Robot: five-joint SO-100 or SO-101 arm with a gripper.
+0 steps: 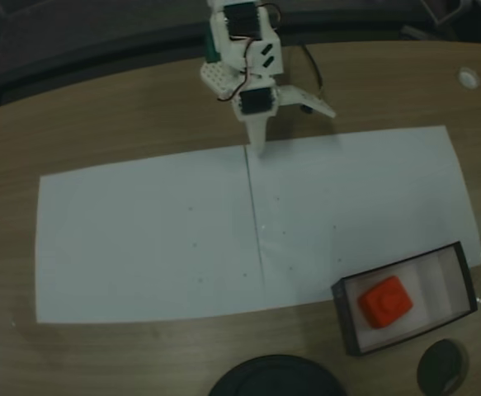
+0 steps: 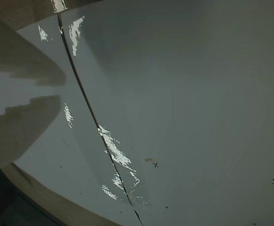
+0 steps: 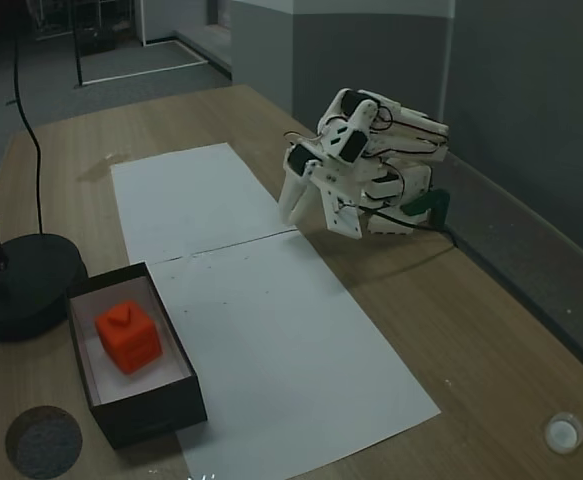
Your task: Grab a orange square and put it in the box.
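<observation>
At the table's near edge, the box is seen holding the orange square; the task is judged done. The jaws, shut and empty, are folded back at the far edge.

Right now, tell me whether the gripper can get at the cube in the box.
Probably yes. The cube sits uncovered in the open-topped box, and only bare paper lies between it and the gripper.
</observation>
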